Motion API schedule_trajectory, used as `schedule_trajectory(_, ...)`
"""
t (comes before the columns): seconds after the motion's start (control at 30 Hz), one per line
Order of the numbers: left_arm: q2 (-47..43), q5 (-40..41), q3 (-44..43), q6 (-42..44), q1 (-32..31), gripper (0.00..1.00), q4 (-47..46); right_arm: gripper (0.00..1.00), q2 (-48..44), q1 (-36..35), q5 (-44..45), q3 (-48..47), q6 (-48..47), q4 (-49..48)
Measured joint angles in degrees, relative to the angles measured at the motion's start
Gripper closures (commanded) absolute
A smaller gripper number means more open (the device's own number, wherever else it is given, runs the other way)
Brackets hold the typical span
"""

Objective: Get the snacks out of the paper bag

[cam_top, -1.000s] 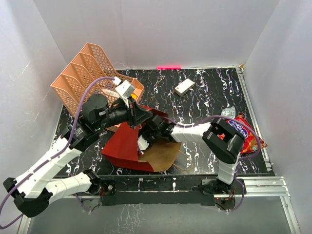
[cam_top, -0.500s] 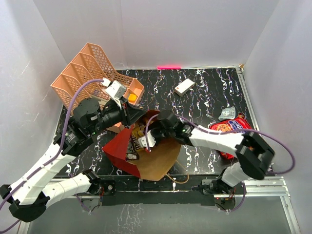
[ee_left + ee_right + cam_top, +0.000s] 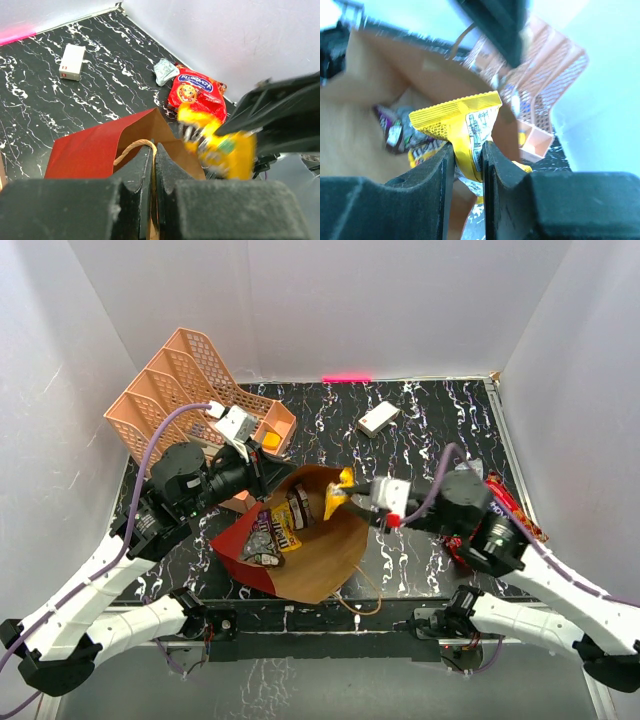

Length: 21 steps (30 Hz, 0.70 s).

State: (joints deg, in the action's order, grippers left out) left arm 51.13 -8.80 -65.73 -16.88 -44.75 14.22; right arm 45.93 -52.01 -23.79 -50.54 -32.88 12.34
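Snacks (image 3: 280,525) in dark brown and yellow wrappers lie heaped inside the paper bag (image 3: 330,550); the bag lies on its side at the front middle of the table (image 3: 430,440), its dark red outside showing on the left and its brown kraft inside spread open to the overhead camera; the left gripper (image 3: 152,150) is pinched narrow on the bag's cord handle, jaws all but touching with the cord between them, and the cord handle (image 3: 131,147) arches up to the fingertips; the right gripper (image 3: 468,150) is clamped on a yellow wrapper (image 3: 462,120), fingers close together with the crinkled packet squeezed between them and its serrated top edge standing past the fingertips; in the overhead view that wrapper hangs over the bag's right rim, apart from the heap inside; from the left wrist it shows as a yellow blur just beyond the rim; a red cookie packet (image 3: 197,90) with a blue logo lies flat on the table at the right, well apart from the bag and partly hidden under the right arm in the overhead view; a small silvery wrapper (image 3: 163,71) lies just beside it on the far side; a white box (image 3: 378,418) sits near the back of the table; a peach tray (image 3: 170,390) stands at the back left, behind the left arm.
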Motion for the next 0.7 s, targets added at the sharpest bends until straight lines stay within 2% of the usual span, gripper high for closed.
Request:
schedule_trajectory(0.13, 0.0, 0.44, 0.15, -0.04, 0.0, 1.0, -0.02, 0.87, -1.57, 0.0, 9.84, -7.98, 7.76, 0.72)
schedule_trajectory(0.23, 0.0, 0.55, 0.24, -0.2, 0.0, 1.0, -0.02, 0.87, -0.72, -0.04, 25.73, -10.03, 9.33, -2.34)
schedule_trajectory(0.33, -0.02, 0.55, 0.24, -0.26, 0.0, 1.0, -0.02, 0.87, 4.66, 0.74, 45.75, -9.25, 6.34, -11.19)
schedule_trajectory(0.43, -0.02, 0.55, 0.24, -0.26, 0.0, 1.0, 0.04, 0.87, 13.0, 5.92, 57.77, -6.8, 2.95, -21.97)
schedule_trajectory(0.53, -0.15, 0.57, 0.24, -0.28, 0.0, 1.0, 0.26, 0.87, 22.6, 15.56, 61.35, -5.99, 6.91, -24.83)
schedule_trajectory(0.7, -0.66, 0.55, 0.24, -0.5, 0.0, 1.0, 0.46, 0.86, 35.34, 31.06, 61.02, -7.93, 21.14, -20.44)
